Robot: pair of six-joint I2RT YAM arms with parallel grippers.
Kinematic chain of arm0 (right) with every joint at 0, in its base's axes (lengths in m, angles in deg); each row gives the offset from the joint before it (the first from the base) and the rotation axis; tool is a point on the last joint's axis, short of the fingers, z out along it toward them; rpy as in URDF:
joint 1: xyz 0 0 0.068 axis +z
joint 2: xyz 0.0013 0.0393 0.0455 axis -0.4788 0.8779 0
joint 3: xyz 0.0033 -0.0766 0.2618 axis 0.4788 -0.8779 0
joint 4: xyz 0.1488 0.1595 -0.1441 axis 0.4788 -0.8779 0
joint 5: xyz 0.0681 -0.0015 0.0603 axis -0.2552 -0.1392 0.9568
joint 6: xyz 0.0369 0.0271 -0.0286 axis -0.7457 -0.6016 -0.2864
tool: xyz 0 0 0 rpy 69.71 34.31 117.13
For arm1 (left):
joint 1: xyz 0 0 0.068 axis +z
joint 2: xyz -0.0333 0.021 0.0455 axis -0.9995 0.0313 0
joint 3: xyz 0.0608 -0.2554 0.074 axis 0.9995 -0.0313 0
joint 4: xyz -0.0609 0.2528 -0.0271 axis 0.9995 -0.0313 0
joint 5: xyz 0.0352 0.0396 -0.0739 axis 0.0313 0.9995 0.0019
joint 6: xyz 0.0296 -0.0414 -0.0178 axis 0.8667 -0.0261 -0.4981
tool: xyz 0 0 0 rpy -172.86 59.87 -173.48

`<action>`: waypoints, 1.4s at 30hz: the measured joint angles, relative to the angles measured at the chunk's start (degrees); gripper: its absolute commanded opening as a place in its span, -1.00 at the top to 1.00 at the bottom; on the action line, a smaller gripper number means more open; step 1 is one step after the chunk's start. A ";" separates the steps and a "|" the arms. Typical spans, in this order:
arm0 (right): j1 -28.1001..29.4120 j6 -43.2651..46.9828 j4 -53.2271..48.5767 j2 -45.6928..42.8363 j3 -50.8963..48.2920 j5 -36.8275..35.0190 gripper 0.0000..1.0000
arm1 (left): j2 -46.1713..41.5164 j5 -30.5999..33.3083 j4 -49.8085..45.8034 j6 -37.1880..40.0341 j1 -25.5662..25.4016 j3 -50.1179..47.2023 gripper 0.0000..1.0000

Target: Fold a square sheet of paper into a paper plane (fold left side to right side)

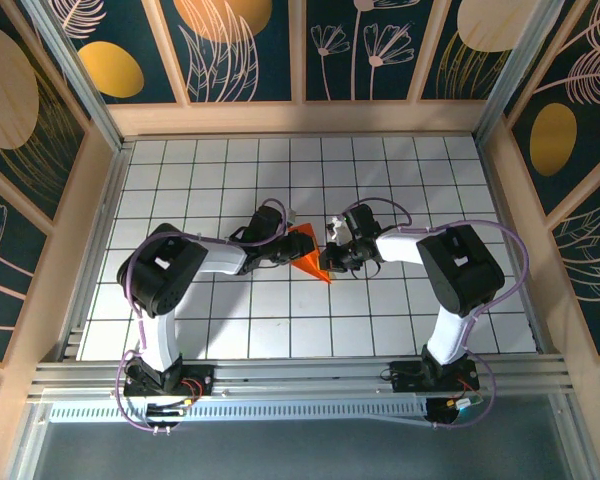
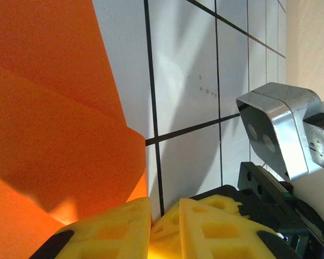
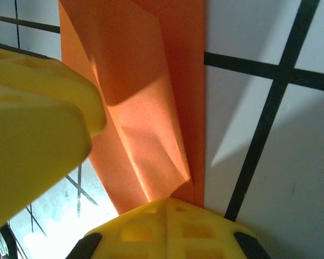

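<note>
Paper [image 1: 308,256] lies mid-tabletop [image 1: 380,170], folded to an orange wedge, tip pointing near and slightly right, wide end far. Left gripper [image 1: 286,247] is at the paper's left edge and right gripper [image 1: 333,256] at its right edge, the two facing each other across the sheet. Left wrist view: yellow pads [image 2: 110,232] are slightly apart, so the jaws are part open, not closed on the paper's edge; creased layers rise to the left, and a grey metal housing [image 2: 275,129] sits to the right over white tiles. Right wrist view: jaws fully closed, tips meeting at the paper's edge beside a folded flap; cannot tell if any paper is pinched.
</note>
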 measured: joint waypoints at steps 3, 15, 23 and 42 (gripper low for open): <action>0.07 0.00 -0.28 0.00 0.17 -0.09 1.00 | 0.63 0.02 0.15 -0.20 -0.04 0.02 0.60; 0.44 0.46 -2.43 0.11 1.31 -1.49 1.00 | 1.53 3.91 -2.54 0.94 -0.04 1.44 0.60; 0.76 1.53 -3.69 0.11 2.05 -2.99 1.00 | 2.21 6.10 -3.78 1.31 -0.09 2.01 0.59; 1.07 2.21 -4.57 0.11 2.58 -4.37 1.00 | 2.36 6.03 -4.68 1.53 3.67 2.60 0.57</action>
